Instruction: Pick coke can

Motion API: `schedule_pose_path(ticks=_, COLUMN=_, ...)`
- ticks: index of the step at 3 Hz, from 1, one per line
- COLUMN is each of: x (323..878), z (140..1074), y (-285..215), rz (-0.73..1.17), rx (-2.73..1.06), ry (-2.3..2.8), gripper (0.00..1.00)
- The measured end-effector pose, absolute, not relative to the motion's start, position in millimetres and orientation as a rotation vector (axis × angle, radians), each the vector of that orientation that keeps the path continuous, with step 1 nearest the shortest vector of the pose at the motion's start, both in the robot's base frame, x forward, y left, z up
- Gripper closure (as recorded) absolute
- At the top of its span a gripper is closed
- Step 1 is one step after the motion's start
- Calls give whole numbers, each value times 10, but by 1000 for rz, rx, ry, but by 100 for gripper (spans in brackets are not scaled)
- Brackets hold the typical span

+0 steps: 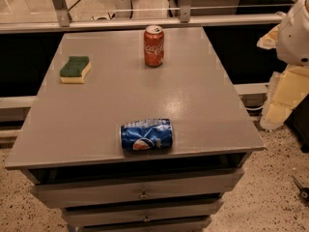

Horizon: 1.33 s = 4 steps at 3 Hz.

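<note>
From where I stand, the grey desk [193,105] takes up most of the scene, with the fronts of its drawers [140,192] showing below the near edge. The coke can [154,46] stands upright near the far edge of the desk, about midway across. It is red with white script and a silver top, and nothing touches it. Well apart from it, close to the near edge, a dented blue Pepsi can [146,135] lies on its side. A sponge [75,69], green on top and yellow beneath, lies flat toward the far left of the desk, apart from both cans. A rounded white part of the robot's arm [295,30] shows at the upper right edge, off to the side of the desk and over none of the things on it. Below it, the pale yellow, block-like fingers of my right gripper show beside the desk. These fingers, at the right edge about a third of the way down, are the claw. It is well away from the coke can, and it is wide open.
</note>
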<state>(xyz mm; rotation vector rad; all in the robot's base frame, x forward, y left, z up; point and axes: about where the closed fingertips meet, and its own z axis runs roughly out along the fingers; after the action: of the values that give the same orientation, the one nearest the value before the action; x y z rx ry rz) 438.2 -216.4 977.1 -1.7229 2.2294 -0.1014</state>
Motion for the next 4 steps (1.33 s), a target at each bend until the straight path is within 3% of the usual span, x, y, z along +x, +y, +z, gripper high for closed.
schedule_pose_path(ticks=2, x=4597, z=9724, y=-2204, rz=-94, rx=-1684, ry=2197, gripper=0)
schedule_pose_path(ticks=4, x=5758, z=9523, y=-2111, rz=53, rx=-1525, ry=2004, gripper=0)
